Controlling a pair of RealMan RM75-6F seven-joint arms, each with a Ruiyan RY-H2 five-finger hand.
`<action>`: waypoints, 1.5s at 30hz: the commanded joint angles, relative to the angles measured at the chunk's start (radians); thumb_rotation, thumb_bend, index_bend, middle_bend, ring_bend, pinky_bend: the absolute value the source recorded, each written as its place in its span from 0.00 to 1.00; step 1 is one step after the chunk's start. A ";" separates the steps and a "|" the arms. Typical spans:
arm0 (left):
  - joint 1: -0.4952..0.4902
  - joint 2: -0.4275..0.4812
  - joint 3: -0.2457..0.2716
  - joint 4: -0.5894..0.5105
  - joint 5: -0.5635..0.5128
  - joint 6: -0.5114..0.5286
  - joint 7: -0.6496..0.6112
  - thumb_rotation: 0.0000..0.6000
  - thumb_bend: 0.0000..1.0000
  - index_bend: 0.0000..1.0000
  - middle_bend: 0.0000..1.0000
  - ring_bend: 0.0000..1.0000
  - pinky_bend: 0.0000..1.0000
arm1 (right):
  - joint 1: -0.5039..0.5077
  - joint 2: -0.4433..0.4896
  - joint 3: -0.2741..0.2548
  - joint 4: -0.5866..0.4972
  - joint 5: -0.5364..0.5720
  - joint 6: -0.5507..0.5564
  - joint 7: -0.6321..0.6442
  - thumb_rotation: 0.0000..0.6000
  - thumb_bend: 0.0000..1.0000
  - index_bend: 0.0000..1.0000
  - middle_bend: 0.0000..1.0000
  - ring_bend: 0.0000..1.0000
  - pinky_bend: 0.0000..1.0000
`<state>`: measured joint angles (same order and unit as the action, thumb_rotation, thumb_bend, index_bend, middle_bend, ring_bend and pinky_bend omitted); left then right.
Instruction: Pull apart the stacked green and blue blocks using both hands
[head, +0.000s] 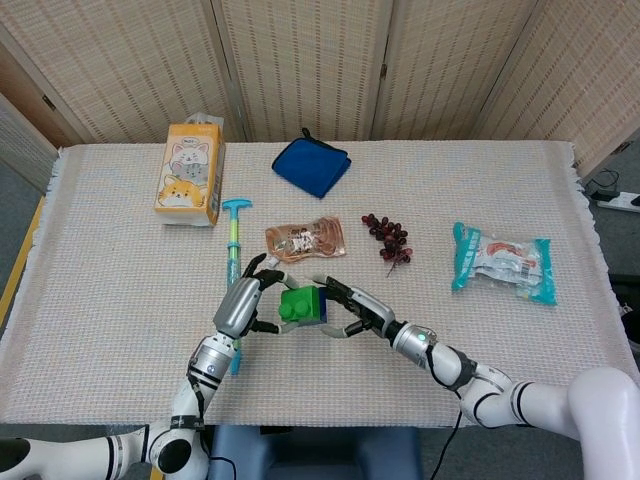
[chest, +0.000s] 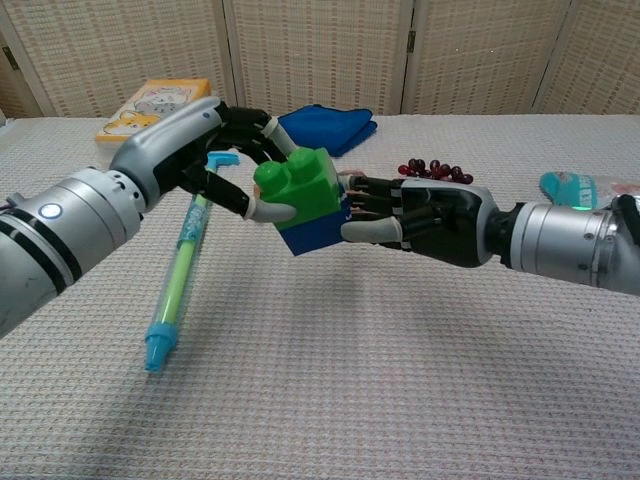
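Observation:
A green block sits stacked on a blue block, tilted and lifted off the table. My left hand grips the green block from the left, fingers at its far side and thumb at its near side. My right hand is at the stack's right side. Its fingers are spread and nearly straight, and their tips reach the blue block's right face, with the thumb low at its near edge. I see no closed grip there.
A green and teal toy syringe lies just left of the stack. Further back are a snack pouch, grapes, a blue cloth and a cat-printed box. A teal packet lies at the right.

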<state>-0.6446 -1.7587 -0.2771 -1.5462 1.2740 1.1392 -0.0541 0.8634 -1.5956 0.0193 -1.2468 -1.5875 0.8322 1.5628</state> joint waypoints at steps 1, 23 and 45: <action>-0.001 0.002 0.002 -0.001 -0.002 -0.003 -0.001 1.00 0.40 0.65 0.88 0.34 0.00 | 0.017 -0.002 0.021 -0.002 0.019 -0.019 -0.009 1.00 0.34 0.13 0.01 0.03 0.00; 0.000 -0.006 0.003 -0.004 0.010 0.018 -0.039 1.00 0.40 0.65 0.88 0.35 0.00 | -0.033 -0.061 0.096 -0.025 0.158 -0.008 -0.228 1.00 0.34 0.64 0.45 0.48 0.24; 0.005 -0.058 -0.022 0.014 0.046 0.076 -0.151 1.00 0.40 0.66 0.88 0.37 0.00 | -0.067 -0.107 0.133 0.014 0.185 -0.023 -0.320 1.00 0.34 0.78 0.55 0.59 0.28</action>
<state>-0.6393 -1.8165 -0.2979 -1.5323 1.3205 1.2150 -0.2039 0.7972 -1.7023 0.1516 -1.2348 -1.4008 0.8080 1.2473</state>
